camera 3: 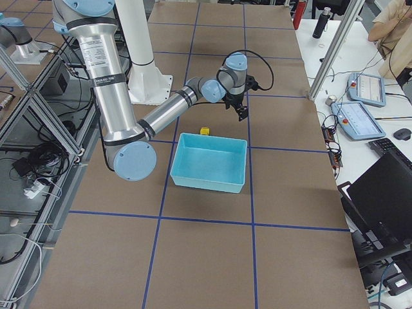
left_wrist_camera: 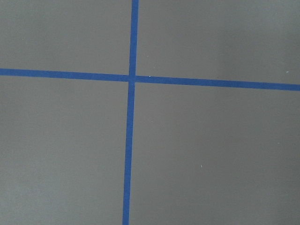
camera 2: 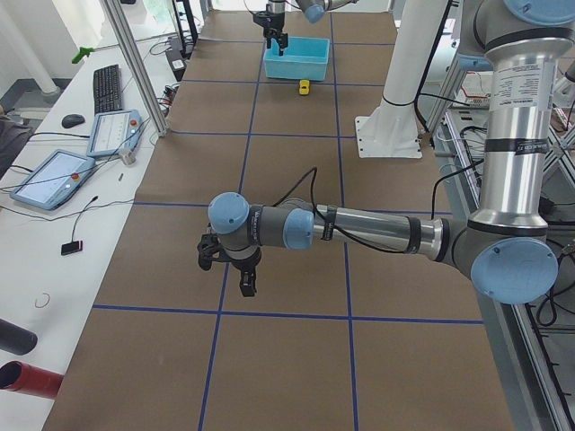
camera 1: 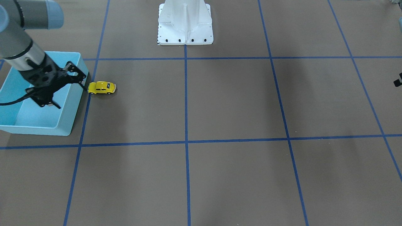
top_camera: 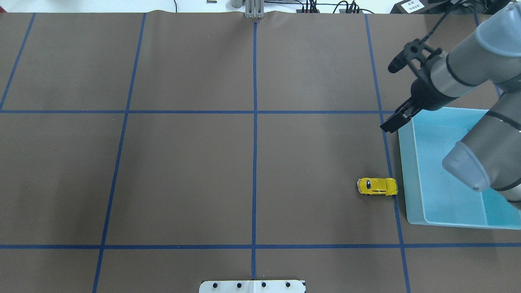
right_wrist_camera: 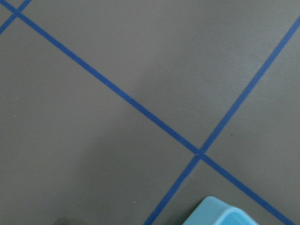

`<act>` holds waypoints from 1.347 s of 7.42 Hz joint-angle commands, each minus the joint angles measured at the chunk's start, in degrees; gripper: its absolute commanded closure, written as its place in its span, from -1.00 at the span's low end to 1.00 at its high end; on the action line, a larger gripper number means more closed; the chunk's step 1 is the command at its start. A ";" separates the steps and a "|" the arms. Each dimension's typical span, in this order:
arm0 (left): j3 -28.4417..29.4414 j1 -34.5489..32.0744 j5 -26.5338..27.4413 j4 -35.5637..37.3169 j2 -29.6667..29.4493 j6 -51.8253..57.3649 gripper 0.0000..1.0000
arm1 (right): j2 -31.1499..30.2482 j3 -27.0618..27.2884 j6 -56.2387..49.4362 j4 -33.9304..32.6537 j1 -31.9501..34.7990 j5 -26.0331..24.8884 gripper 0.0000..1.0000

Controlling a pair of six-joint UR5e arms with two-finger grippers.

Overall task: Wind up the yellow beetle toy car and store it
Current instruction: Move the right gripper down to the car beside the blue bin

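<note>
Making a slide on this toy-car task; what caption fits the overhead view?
Yellow toy car sits on the table beside the light blue bin, right gripper near the bin's corner.

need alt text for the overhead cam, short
A tiny yellow beetle toy car sits on the brown table just left of a light blue bin, not touching it. The right arm reaches in over the bin, its claw above the bin's far left corner, away from the car.
</note>
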 commanded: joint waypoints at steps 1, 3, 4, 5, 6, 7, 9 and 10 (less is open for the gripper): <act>-1.29 -0.06 -0.49 2.45 0.02 0.04 -1.00 | 1.36 2.84 -1.65 -1.96 -6.48 -0.79 -1.00; -1.12 0.11 -0.41 2.45 0.11 -0.04 -1.00 | 0.14 1.81 -18.45 -1.87 -9.73 -5.66 -1.00; -0.68 0.20 -0.32 2.45 0.02 -0.22 -1.00 | -0.04 1.80 -20.36 -1.96 -12.01 -8.93 -1.00; -1.11 0.12 0.03 2.45 0.11 -1.61 -1.00 | -1.35 1.89 -20.73 -1.96 -13.60 -11.22 -1.00; -0.34 0.03 0.12 2.37 0.72 -1.62 -1.00 | -1.80 2.23 -20.82 -1.96 -14.66 -11.59 -1.00; 0.02 -0.06 2.30 2.28 0.81 -1.28 -1.00 | -2.06 2.15 -21.17 -1.87 -16.75 -13.25 -1.00; 2.91 -3.46 5.92 1.75 0.20 -0.92 -1.00 | -3.38 1.63 -25.44 -1.61 -18.62 -15.38 -1.00; 2.84 -4.79 6.10 1.66 0.63 -0.75 -1.00 | -5.12 1.71 -26.35 -1.26 -18.71 -15.55 -1.00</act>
